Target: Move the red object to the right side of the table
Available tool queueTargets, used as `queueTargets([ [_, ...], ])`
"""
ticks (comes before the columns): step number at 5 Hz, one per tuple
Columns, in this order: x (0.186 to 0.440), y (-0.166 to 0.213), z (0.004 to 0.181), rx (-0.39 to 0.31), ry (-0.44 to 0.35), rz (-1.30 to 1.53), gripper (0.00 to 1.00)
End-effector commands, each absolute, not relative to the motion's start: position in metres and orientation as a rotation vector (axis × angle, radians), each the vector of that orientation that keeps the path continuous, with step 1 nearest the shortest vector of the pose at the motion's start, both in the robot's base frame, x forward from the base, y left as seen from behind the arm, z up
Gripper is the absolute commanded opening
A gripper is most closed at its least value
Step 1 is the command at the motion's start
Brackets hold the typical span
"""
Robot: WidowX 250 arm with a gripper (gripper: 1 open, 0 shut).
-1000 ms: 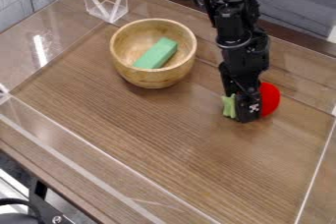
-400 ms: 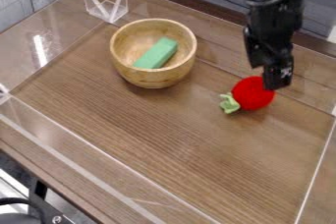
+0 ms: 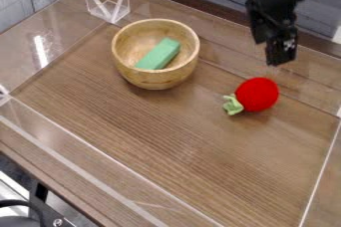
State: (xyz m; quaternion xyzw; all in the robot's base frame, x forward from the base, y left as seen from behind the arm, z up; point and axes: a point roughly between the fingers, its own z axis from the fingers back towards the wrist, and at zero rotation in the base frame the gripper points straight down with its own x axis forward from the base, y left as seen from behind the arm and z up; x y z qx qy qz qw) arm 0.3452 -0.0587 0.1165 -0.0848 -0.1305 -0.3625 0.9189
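The red fruit [image 3: 258,94] lies on the right of the tabletop [image 3: 147,161], near side of the pincer [image 3: 278,60], which stands open and apart from it. The task looks done, so the main risk is undoing it: lowering again could knock the round fruit rolling, and a leftward sweep might clip the bowl [image 3: 123,71].

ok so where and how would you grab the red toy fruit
Probably best around the round red body, from above, jaws closing on opposite sides: it sits uncovered on the table, and the leafy green stem sticks out low at one side, so it looks too thin to grip.
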Motion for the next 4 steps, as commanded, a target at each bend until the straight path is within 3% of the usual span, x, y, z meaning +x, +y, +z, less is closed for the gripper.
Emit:
queueTargets([
  [1, 0.359, -0.044, 0.144, -0.12, -0.354, -0.644, 1.0],
  [4, 0.364, -0.013, 0.138, -0.109, -0.391, -0.476, 1.0],
])
